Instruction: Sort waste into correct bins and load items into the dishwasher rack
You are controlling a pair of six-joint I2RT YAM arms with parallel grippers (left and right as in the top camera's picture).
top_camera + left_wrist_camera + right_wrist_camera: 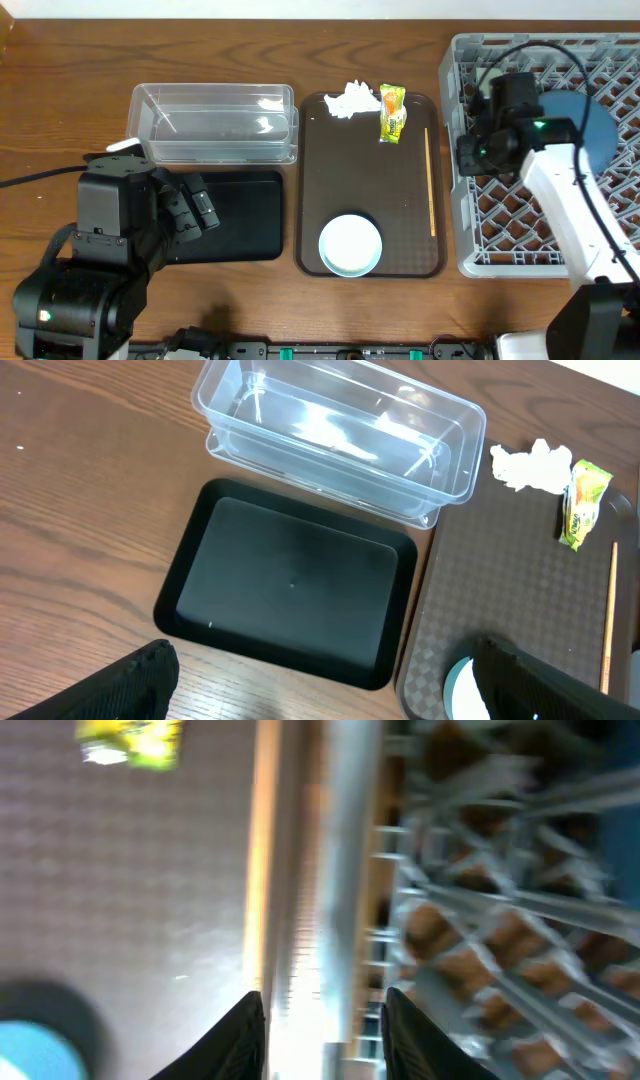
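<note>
Crowding the tray (370, 160): tissue (350, 100), wrapper (392, 112), chopsticks (431, 180), seemingly mint bowl (350, 245).

I see a brown wood-grain table (60, 60) filling the overhead view, with four things sitting directly on it. A clear tub (214, 150) lies left of centre near the top. A black tray (240, 215) lies just below it, and I cannot tell whether their long edges touch. A brown tray (350, 180) stands in the middle of the frame, just right of both. A grey rack (505, 215) fills the right side and runs past the frame edge. A black cable (40, 178) crosses the wood at far left.
</note>
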